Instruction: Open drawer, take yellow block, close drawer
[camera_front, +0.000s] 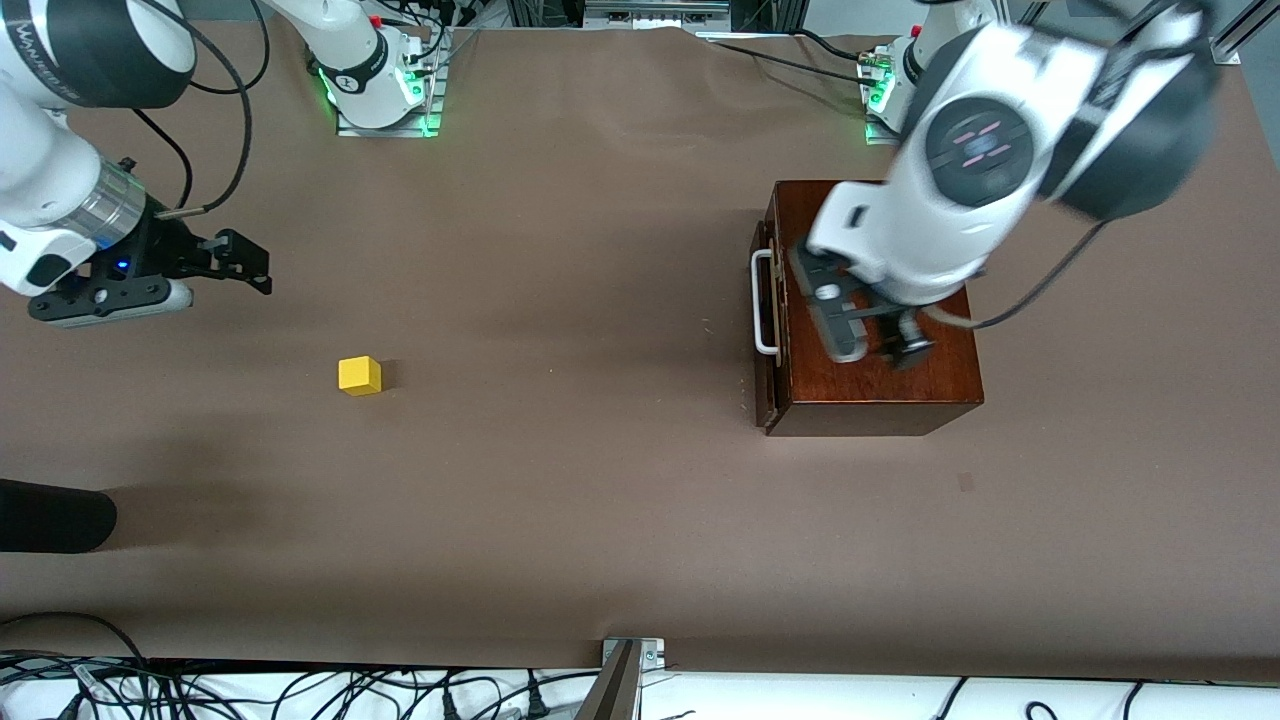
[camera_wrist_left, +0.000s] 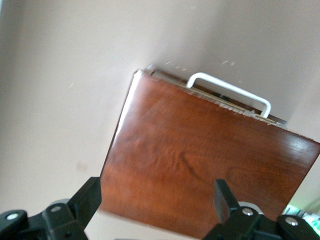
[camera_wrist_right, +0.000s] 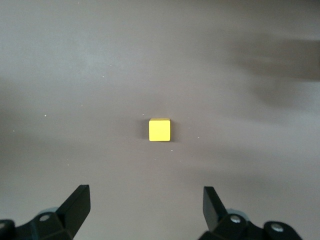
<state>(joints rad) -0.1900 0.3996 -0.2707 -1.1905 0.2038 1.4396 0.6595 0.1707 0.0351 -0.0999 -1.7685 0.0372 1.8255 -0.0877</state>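
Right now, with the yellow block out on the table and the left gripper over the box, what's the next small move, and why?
Probably lift the left gripper off the wooden box and let it wait. The drawer looks shut, its white handle close against the front, and the yellow block already sits on the table toward the right arm's end. Both grippers are open; the right gripper hangs above the table.

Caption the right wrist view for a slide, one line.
Open right claw over bare table, yellow block resting free ahead of its fingertips.
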